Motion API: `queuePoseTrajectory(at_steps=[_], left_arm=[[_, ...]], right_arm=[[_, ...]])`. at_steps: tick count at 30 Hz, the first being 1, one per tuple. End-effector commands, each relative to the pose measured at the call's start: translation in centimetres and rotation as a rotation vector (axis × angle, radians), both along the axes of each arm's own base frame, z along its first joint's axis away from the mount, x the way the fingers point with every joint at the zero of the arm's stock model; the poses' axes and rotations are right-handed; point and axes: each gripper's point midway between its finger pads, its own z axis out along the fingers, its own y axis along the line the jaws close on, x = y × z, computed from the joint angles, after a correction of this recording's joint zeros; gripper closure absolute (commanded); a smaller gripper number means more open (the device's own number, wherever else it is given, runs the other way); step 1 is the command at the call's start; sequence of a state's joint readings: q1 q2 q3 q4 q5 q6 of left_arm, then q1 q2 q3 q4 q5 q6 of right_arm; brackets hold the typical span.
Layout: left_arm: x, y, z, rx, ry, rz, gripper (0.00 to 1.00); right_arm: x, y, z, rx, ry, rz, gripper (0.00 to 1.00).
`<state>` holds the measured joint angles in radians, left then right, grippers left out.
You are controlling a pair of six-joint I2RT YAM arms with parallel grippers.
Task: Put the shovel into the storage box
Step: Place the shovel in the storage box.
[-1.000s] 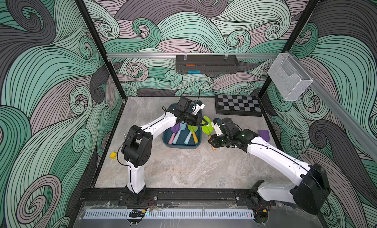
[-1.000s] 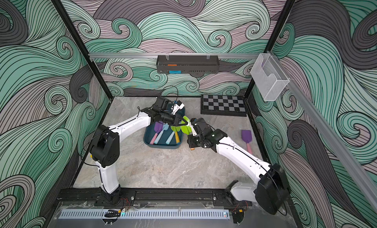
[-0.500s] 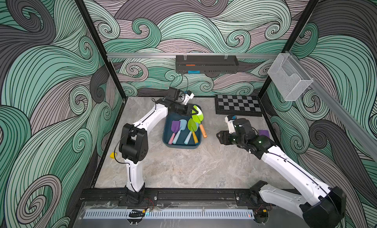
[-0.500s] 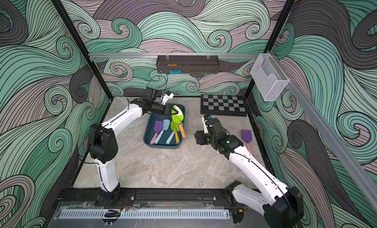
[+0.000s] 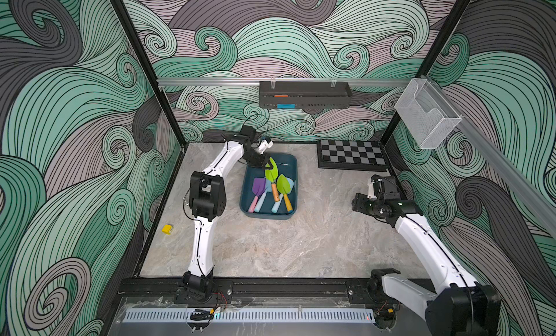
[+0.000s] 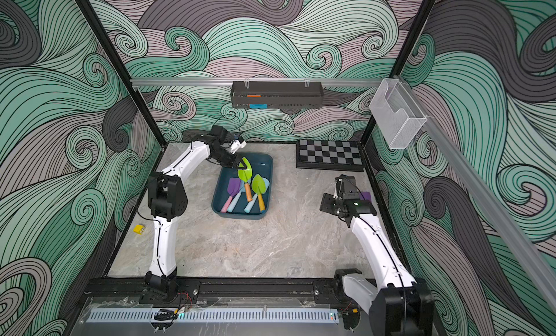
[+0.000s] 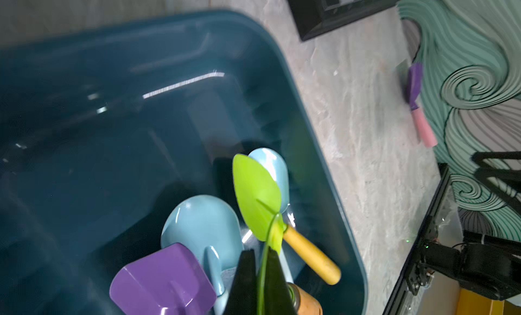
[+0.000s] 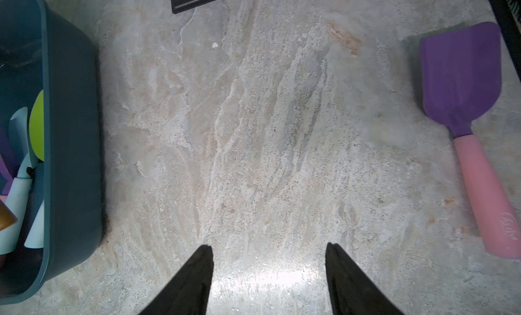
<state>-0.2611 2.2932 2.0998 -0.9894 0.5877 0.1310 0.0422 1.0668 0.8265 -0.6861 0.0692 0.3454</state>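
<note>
The teal storage box [image 5: 293, 169] [image 6: 268, 166] sits at mid-table, far side. Inside lie a purple shovel [image 5: 258, 187], light blue shovels [image 7: 203, 223] and a green shovel with a yellow handle [image 5: 283, 187] [image 7: 256, 195]. My left gripper [image 5: 268, 166] [image 7: 260, 253] is shut on the blade of another green shovel [image 5: 271, 176] [image 7: 277, 234], seen edge-on between the fingers, its orange handle [image 5: 275, 196] pointing down into the box. My right gripper [image 5: 358, 202] [image 8: 269, 246] is open over bare table. A purple shovel with a pink handle [image 8: 462, 73] [image 6: 365, 196] lies by the right wall.
A checkerboard [image 5: 352, 154] lies at the back right. A black tray [image 5: 304, 93] hangs on the back wall and a wire basket [image 5: 427, 117] on the right rail. A yellow cube [image 5: 167, 229] sits at the left edge.
My right gripper has opened and drawn back from the box toward the right wall. My left arm has carried its green shovel toward the box's far end; a green, yellow-handled shovel already lay inside.
</note>
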Motion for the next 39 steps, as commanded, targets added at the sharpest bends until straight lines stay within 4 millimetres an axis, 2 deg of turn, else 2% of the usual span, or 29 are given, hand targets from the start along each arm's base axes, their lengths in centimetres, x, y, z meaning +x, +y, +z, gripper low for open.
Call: queuePoseTrajectory(at_steps=[1,6,11,16,21,26,33,39], left_arm=[[-0.6,0.4,0.1,0.044,0.008,-0.042,1.0],[-0.9,-0.2,-2.3,0.02,0.076,-0.052,1.0],[-1.8,-0.6,-4.8,0.019,0.155,-0.057,0.84],[-2.3,-0.8,-5.7,0.026,0.174,-0.057,0.73],[-1.8,-0.6,-4.8,0.035,0.149,-0.028,0.68],[-1.7,-0.6,-2.1,0.012,0.091,-0.001,0.65],[-2.7,-0.3,-0.1,-0.002,0.039,0.013,0.62],[-3.1,-0.8,0.7,-0.039,0.035,0.012,0.61]], right_arm=[[0.1,-0.1,1.4,0.015,-0.034,0.008,0.33],[0.0,-0.5,1.1,0.008,-0.026,-0.012,0.32],[-0.1,-1.7,0.6,-0.002,-0.012,-0.053,0.31],[0.1,-3.6,0.1,-0.002,0.003,-0.121,0.29],[-0.2,-7.2,-0.4,-0.042,0.023,-0.251,0.29],[-1.3,-11.6,-2.0,-0.128,0.09,-0.408,0.26],[-2.8,-14.9,-4.0,-0.151,0.143,-0.529,0.22],[-3.7,-17.1,-6.6,-0.039,0.159,-0.635,0.22]])
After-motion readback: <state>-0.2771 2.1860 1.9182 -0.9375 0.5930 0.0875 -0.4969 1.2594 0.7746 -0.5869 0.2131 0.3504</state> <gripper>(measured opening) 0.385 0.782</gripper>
